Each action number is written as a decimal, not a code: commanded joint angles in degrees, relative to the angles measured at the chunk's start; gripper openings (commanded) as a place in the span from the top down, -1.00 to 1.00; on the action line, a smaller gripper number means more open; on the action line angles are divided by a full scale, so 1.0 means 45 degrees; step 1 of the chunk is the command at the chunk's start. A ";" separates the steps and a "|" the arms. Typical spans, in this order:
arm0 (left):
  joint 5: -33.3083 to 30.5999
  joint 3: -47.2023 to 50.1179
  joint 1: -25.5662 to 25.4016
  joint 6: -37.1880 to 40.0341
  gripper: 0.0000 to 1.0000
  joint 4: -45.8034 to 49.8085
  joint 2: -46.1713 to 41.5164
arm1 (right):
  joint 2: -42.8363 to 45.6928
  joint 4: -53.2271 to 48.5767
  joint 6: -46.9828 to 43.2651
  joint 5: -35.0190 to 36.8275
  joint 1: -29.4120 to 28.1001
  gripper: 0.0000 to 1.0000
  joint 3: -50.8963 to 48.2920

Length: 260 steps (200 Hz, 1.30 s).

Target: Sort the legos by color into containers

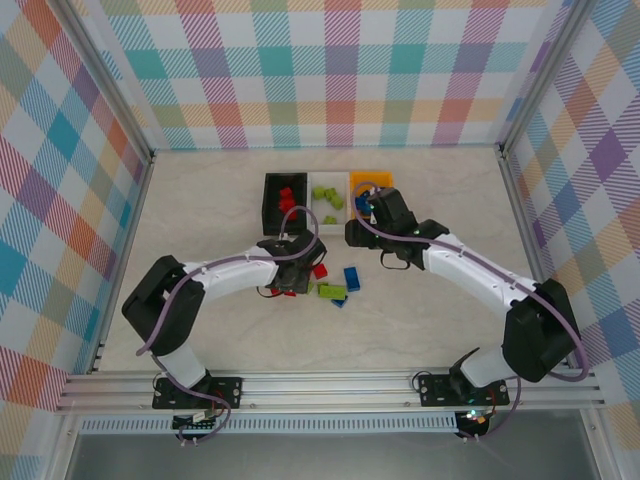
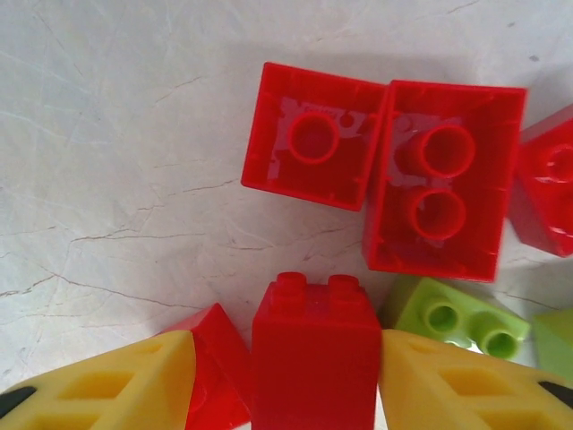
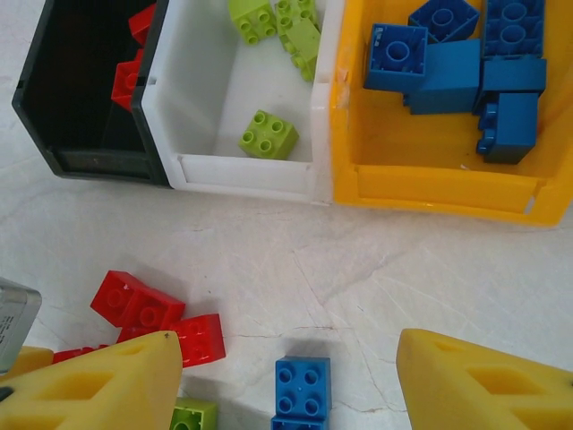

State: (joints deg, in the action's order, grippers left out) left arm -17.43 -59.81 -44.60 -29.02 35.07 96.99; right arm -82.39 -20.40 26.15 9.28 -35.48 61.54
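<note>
left gripper (image 2: 286, 358): low over the table (image 2: 107, 134). its yellow fingers (image 2: 116, 385) stand either side of an upright red brick (image 2: 313, 349). the finger at the right of the wrist view touches the brick's side and a thin gap shows at the other finger. cannot tell whether the brick is clamped.

loose red bricks, left wrist view: two hollow-side-up bricks (image 2: 313, 134) (image 2: 443, 179) touch edge to edge just beyond the upright one. a third red brick (image 2: 546, 179) sits at the right edge. a fourth red brick (image 2: 215, 358) is tucked beside the left-hand finger.

lime green brick (image 2: 457, 322): on the table, just beside the upright red brick.

right gripper (image 3: 288, 339): jaws wide apart with nothing between them, hovering in front of the bins. a blue brick (image 3: 302, 381) lies on the table below.

black bin (image 3: 89, 161): holds red pieces (image 3: 125, 85).

white bin (image 3: 242, 175): touches the black bin and holds lime green pieces (image 3: 269, 134).

orange-yellow bin (image 3: 430, 193): touches the white bin and holds blue pieces (image 3: 448, 76).

loose cluster, overhead view: red, green (image 1: 331, 290) and blue (image 1: 352, 278) pieces lie on the table between the two arms, near the bins.
</note>
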 commanded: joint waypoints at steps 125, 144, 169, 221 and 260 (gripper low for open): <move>-0.0131 -0.0230 -0.0311 -0.0367 0.39 0.0508 -0.1040 | 0.0399 0.0438 0.0164 0.0486 -0.0005 -0.30 -0.0316; -0.0110 -0.0383 -0.0310 -0.0443 0.39 0.0667 -0.1925 | 0.0417 0.0457 0.0199 0.0516 -0.0005 -0.30 -0.0335; 0.0343 -0.0878 -0.0077 -0.0453 0.38 0.0818 -0.2543 | 0.0443 0.0503 0.0231 0.0554 -0.0010 -0.30 -0.0417; 0.0719 -0.0289 0.0087 -0.0601 0.41 0.0851 -0.1872 | 0.0554 0.0666 0.0365 0.0331 -0.0005 -0.30 -0.0801; 0.1072 0.1173 0.0082 -0.1061 0.43 0.0224 -0.1924 | 0.0477 0.0687 0.0372 0.0204 -0.0009 -0.30 -0.0902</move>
State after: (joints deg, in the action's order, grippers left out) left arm -13.98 -57.60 -44.69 -31.81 36.93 88.27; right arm -81.43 -18.87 27.03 10.85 -35.48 57.84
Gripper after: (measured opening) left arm 0.314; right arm 0.650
